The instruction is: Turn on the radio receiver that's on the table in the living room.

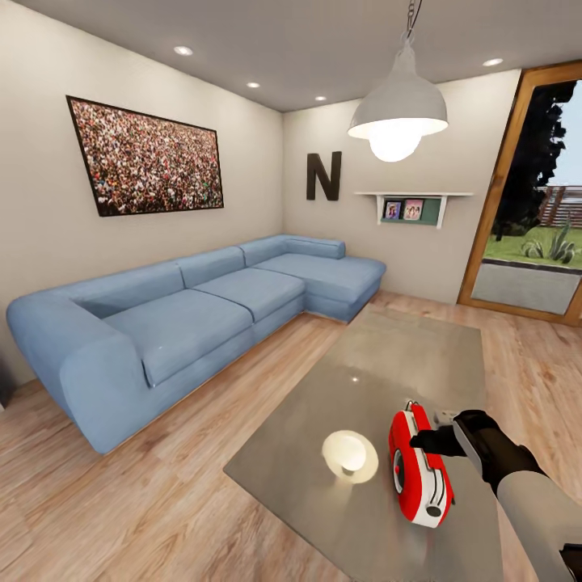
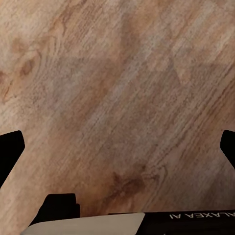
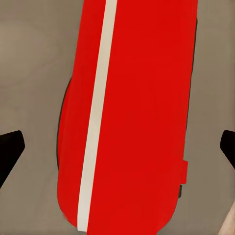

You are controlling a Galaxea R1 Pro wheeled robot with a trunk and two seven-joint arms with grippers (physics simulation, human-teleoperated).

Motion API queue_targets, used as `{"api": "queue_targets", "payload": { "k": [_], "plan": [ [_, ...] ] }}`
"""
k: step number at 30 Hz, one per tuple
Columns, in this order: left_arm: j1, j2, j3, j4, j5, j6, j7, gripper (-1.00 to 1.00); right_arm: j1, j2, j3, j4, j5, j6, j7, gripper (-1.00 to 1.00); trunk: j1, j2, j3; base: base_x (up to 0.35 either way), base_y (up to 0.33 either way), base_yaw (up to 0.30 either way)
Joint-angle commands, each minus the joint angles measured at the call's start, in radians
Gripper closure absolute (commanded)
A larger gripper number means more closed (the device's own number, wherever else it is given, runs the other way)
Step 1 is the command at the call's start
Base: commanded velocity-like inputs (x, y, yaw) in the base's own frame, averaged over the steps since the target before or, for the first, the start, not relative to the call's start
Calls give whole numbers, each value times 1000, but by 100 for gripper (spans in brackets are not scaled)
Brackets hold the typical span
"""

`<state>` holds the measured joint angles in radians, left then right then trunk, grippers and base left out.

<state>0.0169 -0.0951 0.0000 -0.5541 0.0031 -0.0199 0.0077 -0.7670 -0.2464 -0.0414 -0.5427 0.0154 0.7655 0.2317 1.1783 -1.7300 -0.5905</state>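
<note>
From the head camera I look over a living room with beige walls and a light wood floor [image 1: 145, 501]. A blue L-shaped sofa [image 1: 202, 315] runs along the left wall and turns at the far corner. Above it hangs a wide picture [image 1: 145, 158] of a crowd, and a black letter N [image 1: 323, 175] is on the far wall beside a small shelf [image 1: 412, 208] with two photos. A white dome lamp [image 1: 398, 109] hangs lit from the ceiling, and its glow reflects as a bright spot on the table [image 1: 380, 356], a low grey glossy slab in front of the sofa. The radio [image 1: 418, 466] lies near the table's near right part, red with a white band, its round dial facing left. My right arm reaches in from the lower right, and the right gripper [image 1: 427, 442] is over the radio. In the right wrist view the radio [image 3: 132, 117] lies between the spread black fingertips [image 3: 10, 149], which do not pinch it. In the left wrist view the left gripper's fingertips [image 2: 11, 147] are spread wide over bare wood floor [image 2: 117, 98].
</note>
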Motion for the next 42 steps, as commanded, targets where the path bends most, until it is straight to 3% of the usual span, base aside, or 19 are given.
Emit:
{"api": "queue_targets", "payload": {
  "k": [1,8,21,22,42],
  "plan": [
    [0,0,0,0,0,0,0,-100,0,0,0,0,0,0,0,-100,0,0,0,0,0,0],
    [0,0,0,0,0,0,0,-100,0,0,0,0,0,0,-2,-100,27,-49,-22,0,0,0],
    [0,0,0,0,0,0,0,-100,0,0,0,0,0,0,-3,-100,27,-49,-22,0,0,0],
    [0,0,0,0,0,0,0,-100,0,0,0,0,0,0,-3,100,27,-49,-22,0,0,0],
    [0,7,-1,0,-2,-1,-1,-100,0,0,3,1,2,0,-8,100,27,-49,-22,0,0,0]
  ]
}}
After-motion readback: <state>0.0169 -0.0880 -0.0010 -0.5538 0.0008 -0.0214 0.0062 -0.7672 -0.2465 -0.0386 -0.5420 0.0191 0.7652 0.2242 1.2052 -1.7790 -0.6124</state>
